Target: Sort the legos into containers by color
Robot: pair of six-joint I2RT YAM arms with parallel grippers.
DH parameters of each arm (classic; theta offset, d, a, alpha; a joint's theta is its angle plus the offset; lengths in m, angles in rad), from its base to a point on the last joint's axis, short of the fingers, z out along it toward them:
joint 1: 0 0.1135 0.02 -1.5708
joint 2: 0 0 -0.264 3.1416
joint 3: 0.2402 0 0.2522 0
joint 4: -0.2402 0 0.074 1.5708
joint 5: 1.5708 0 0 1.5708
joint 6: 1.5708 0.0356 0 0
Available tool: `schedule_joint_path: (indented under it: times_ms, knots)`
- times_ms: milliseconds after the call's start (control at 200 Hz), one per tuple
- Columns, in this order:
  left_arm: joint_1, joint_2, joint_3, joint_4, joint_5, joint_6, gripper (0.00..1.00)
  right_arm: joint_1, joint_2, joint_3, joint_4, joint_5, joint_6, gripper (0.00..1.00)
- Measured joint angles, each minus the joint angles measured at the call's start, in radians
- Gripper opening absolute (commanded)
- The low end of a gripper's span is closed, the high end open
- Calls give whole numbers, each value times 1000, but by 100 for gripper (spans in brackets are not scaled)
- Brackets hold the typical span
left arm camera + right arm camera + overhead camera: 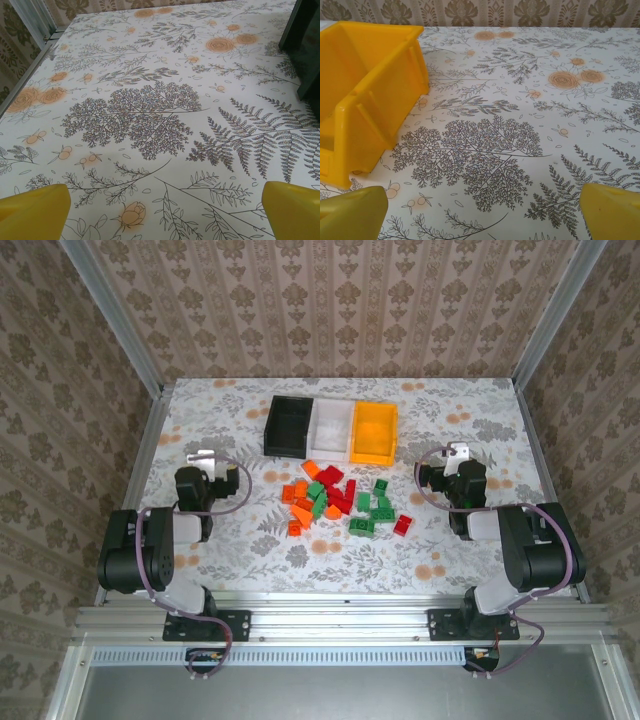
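Note:
Several red, orange and green legos (340, 500) lie in a loose pile on the floral table, just in front of the containers. Those stand side by side in a row: a black bin (272, 426), a white bin (333, 403) and a yellow-orange bin (375, 406). My left gripper (203, 457) hovers left of the pile, open, its yellow fingertips (32, 212) wide apart over bare cloth. To the right of the pile, my right gripper (458, 453) is open too, with nothing between its fingertips (612, 212). The yellow-orange bin (365, 90) is close on its left.
The black bin's wall (306, 45) shows at the right edge of the left wrist view. Aluminium frame posts (140, 360) and patterned walls enclose the table on three sides. Floral cloth stretches between each gripper and the pile.

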Motion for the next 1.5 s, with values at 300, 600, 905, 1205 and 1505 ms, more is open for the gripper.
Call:
schedule_joint_path:
  times_ms: [300,600,905,1205,1505]
  knots:
    - [-24,-71,58,-174,-13,14,100,37,-63,39,-161,84,-10,100]
    - [-241,-601,309,-574,-44,-134,100,233,-434,435,-686,226,116,100]
    - [-136,-985,206,-908,-195,-693,100,92,-523,372,-869,130,486,88]
    - [-71,-1141,122,-1009,-189,-867,100,180,-475,368,-1017,40,546,84]
    - [-73,-974,25,-1027,-58,-1058,100,383,-372,384,-1109,50,479,86]
